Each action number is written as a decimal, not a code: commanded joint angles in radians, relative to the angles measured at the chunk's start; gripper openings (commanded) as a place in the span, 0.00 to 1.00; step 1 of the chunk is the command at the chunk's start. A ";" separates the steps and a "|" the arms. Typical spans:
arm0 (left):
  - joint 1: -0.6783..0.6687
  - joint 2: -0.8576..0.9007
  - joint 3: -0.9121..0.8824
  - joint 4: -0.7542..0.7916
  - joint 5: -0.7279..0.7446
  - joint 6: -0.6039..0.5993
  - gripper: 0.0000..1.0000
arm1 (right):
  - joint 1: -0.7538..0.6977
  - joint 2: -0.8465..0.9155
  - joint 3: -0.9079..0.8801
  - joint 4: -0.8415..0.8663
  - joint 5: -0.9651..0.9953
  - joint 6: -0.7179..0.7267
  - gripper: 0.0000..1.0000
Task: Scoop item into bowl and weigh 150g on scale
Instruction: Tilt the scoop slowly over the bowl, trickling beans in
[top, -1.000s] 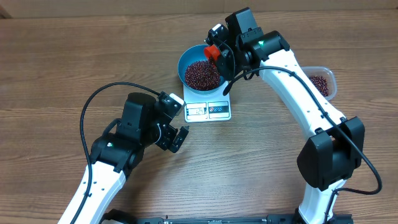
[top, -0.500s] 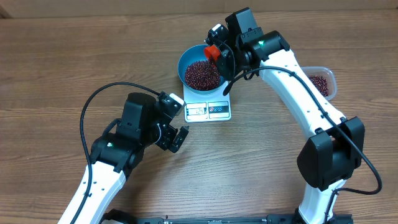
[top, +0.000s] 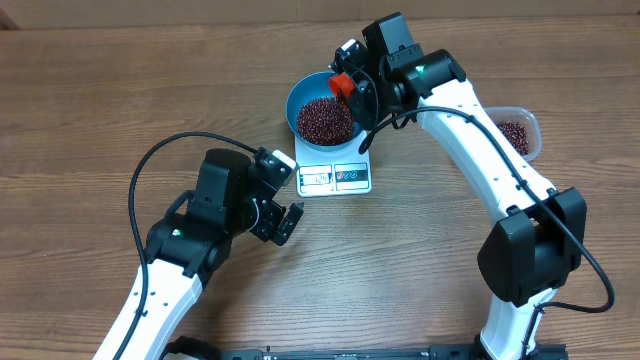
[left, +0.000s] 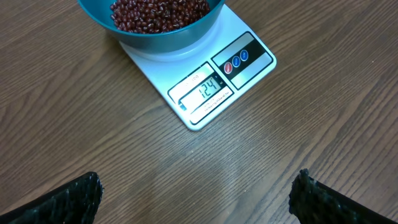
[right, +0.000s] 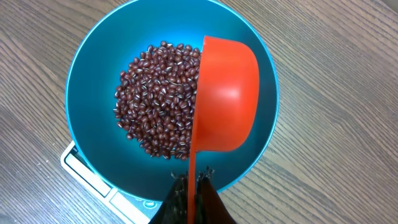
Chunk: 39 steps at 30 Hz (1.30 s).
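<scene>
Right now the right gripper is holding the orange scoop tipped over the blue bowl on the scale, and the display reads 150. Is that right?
No. The display reads 124, not 150; the left wrist view shows it. The rest holds: the right gripper holds the orange scoop tipped over the blue bowl on the scale.

The bowl (right: 93, 93) is bright blue; the beans (right: 158, 102) in it are glossy dark red-brown. The scoop (right: 227, 93) is orange-red. The scale (left: 208, 65) is white, its display (left: 202, 93) pale with dark digits, beside a red button (left: 234, 63) and a blue button (left: 244, 55). The table (top: 100, 90) is brown wood grain. The left arm (top: 165, 285) and right arm (top: 470, 130) are white with black joints.
</scene>
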 joint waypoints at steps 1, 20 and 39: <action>-0.002 0.006 -0.008 0.000 0.011 0.023 1.00 | 0.008 -0.001 0.033 0.003 0.010 -0.007 0.04; -0.002 0.007 -0.008 -0.004 0.011 0.023 0.99 | 0.012 -0.001 0.033 0.039 0.010 -0.032 0.04; -0.002 0.008 -0.008 -0.004 0.011 0.023 0.99 | 0.029 -0.001 0.033 0.040 0.017 -0.052 0.04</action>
